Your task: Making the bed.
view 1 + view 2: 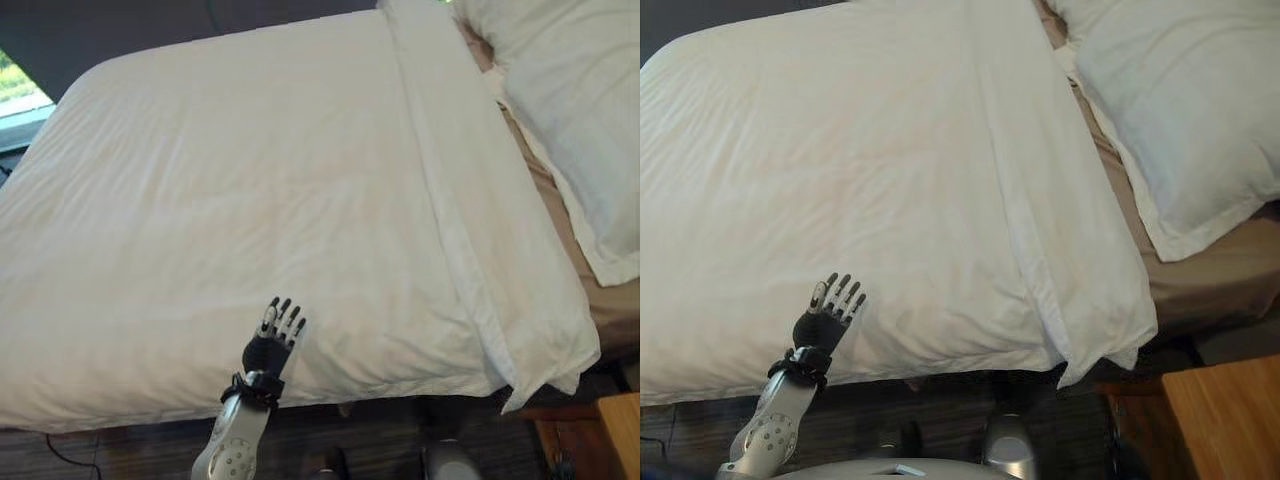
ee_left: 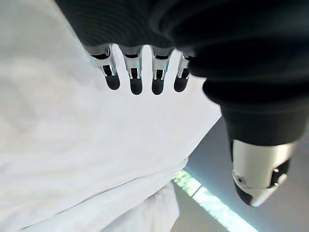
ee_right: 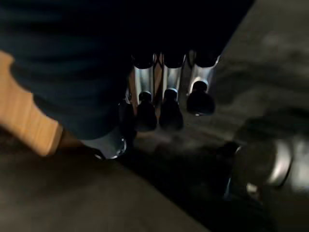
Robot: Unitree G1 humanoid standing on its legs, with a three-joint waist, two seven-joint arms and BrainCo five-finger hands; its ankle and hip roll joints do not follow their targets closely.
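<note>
We saw the left hand (image 1: pixel 272 345) raised over the near edge of the white duvet (image 1: pixel 230 200), its fingers (image 2: pixel 136 77) straight and slightly fanned, gripping nothing; we could not tell whether the dark tips touched the cloth. The duvet lay flat across the bed, its folded band (image 1: pixel 455 210) running along the pillow side and ending in a corner that hung off the near edge. A white pillow (image 1: pixel 1170 110) lay beyond the band on the tan sheet (image 1: pixel 1215 275), cut off by the frame. In its own wrist view the right hand (image 3: pixel 164 104) hung over dark floor beside a wooden nightstand (image 1: pixel 1225 420), fingers loosely bent and holding nothing.
</note>
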